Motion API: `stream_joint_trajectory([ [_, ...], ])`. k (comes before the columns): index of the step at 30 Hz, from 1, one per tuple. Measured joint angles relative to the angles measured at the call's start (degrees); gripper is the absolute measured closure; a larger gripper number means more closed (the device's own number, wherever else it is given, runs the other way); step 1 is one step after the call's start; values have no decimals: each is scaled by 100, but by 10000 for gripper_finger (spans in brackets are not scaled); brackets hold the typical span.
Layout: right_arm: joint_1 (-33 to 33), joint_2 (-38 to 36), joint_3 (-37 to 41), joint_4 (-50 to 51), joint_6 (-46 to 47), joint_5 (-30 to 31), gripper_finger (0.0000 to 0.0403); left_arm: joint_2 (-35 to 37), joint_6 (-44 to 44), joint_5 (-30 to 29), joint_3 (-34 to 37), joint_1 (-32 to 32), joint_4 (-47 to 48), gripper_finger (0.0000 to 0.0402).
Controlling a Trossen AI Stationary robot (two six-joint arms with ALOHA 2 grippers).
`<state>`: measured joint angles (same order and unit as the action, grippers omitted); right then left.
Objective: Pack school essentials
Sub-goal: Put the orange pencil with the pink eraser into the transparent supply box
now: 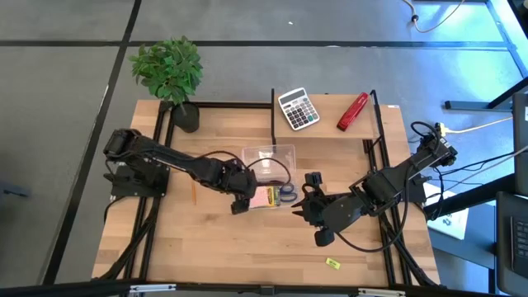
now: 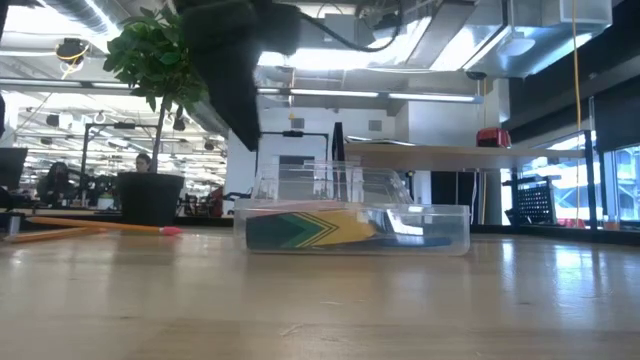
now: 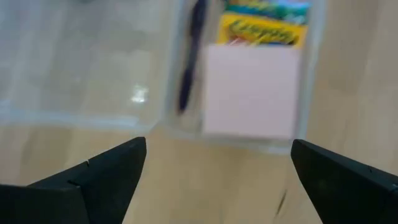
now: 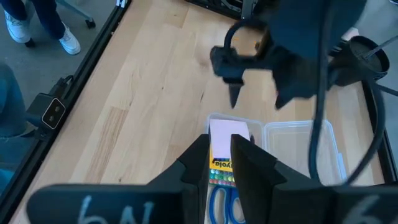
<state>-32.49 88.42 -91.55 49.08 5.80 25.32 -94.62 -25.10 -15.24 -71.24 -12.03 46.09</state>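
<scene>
Packing is well along: the clear box (image 1: 272,195) at table centre already holds the pink note pad (image 3: 249,90), crayon box (image 3: 264,25), dark pen (image 3: 189,56) and blue-handled scissors (image 4: 225,204). The left gripper (image 1: 241,200) hangs at the box's 9 o'clock, fingers wide apart and empty (looks like a release just above the pad). The right gripper (image 4: 219,163) waits at the box's 3 o'clock, fingers nearly together, nothing seen between them. Still out: orange pencils (image 2: 85,228) at 9 o'clock, small yellow piece (image 1: 332,263) at 5 o'clock. Next move likely calls for lifting clear, then a low pinch on a thin pencil.
</scene>
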Motion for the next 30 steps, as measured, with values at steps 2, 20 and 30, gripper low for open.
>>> stream_joint_trajectory([
  [2,1,-2,0,0,-12,1,334,163,-307,-255,0,-72,306,6],
  [20,1,-2,0,-6,-27,4,334,858,-1839,-263,0,208,3017,7],
  [30,2,-2,0,-159,32,378,334,862,-1231,212,835,1284,3027,7],
])
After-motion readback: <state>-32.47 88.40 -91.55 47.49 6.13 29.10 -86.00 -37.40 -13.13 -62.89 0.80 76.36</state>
